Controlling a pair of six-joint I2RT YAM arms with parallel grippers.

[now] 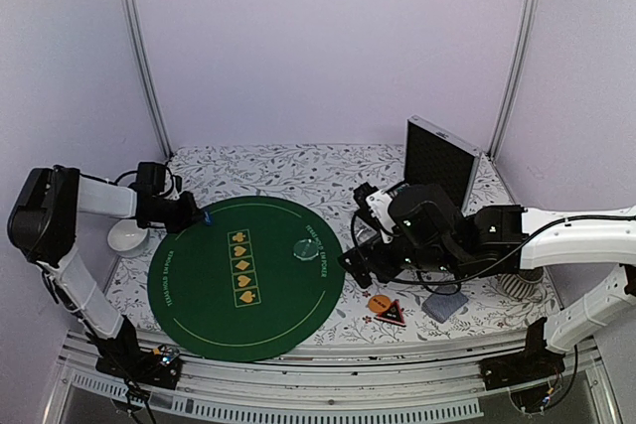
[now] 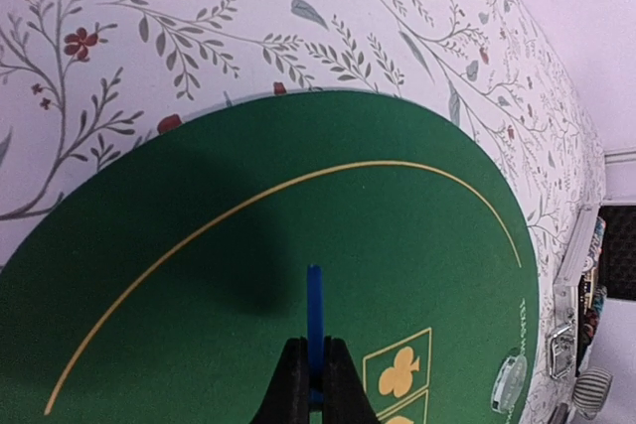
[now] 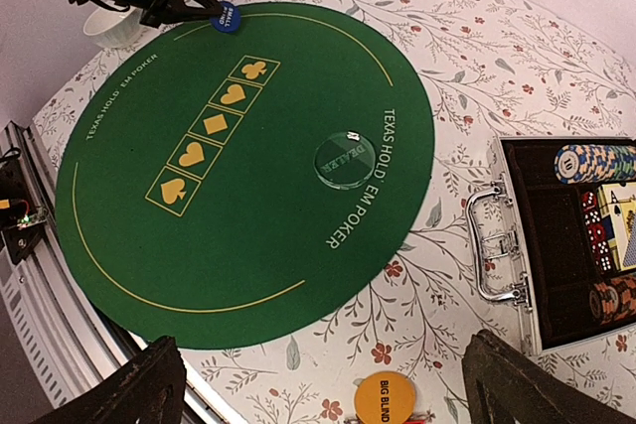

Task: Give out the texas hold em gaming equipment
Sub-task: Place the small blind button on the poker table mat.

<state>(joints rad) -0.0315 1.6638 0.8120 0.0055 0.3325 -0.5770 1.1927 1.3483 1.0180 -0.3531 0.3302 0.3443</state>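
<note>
I am looking at a tabletop point(image 1: 298, 171) covered by a white cloth printed with leaves and small red flowers. A round green mat point(image 1: 199, 295) lies on it, marked with a yellow ring, five yellow suit boxes and white lettering. A white bowl point(image 1: 127, 237) sits just off the mat's left edge. To the right lies an open black case point(image 3: 556, 245), its metal handle point(image 3: 494, 245) toward the mat and its lid point(image 1: 437, 161) upright. A white ribbed cup point(image 2: 593, 391) stands near the case.
</note>
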